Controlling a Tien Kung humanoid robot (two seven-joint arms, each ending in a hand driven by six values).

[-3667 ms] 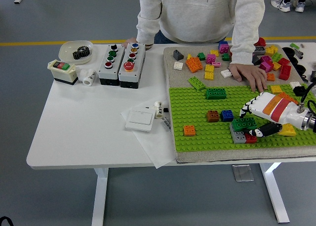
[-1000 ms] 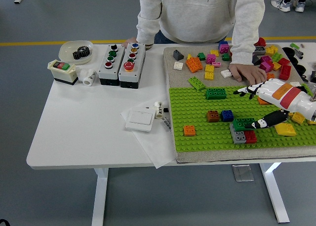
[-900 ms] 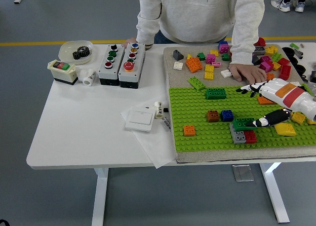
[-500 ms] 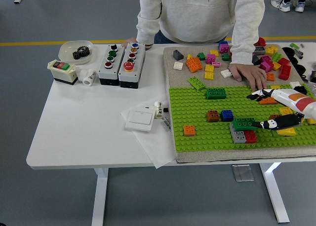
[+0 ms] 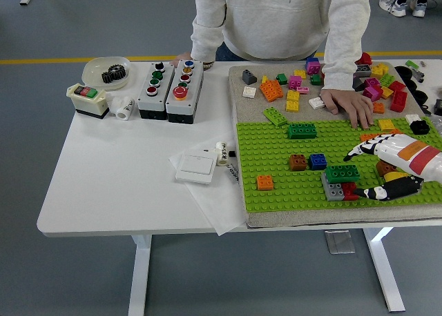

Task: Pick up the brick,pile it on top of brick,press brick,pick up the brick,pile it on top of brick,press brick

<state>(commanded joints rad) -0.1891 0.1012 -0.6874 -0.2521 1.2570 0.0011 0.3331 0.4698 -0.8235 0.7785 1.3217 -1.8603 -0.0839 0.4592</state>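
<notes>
A dark green brick [image 5: 342, 172] sits stacked on a grey brick [image 5: 333, 190] and a red brick [image 5: 351, 188] near the front right of the green baseplate [image 5: 276, 157]. My right hand [image 5: 360, 175] hovers just right of this stack. Its fingers are spread and hold nothing, with the white fingers [image 5: 359, 150] pointing left above the stack and the black thumb [image 5: 373, 192] pointing toward the red brick. Also studded to the plate are a green brick [image 5: 302, 130], a brown brick [image 5: 298, 162], a blue brick [image 5: 318, 161] and an orange brick [image 5: 264, 182].
A person stands at the far side, one hand [image 5: 349, 105] flat on the beige mat [image 5: 252, 105] among several loose bricks, the other hand [image 5: 184, 56] on the table's back edge. Button boxes [image 5: 170, 88], a bowl with a gear [image 5: 106, 72] and a white switch [image 5: 195, 168] lie to the left.
My right hand came off the green brick and drew away up and to the right. The stack stayed put.
</notes>
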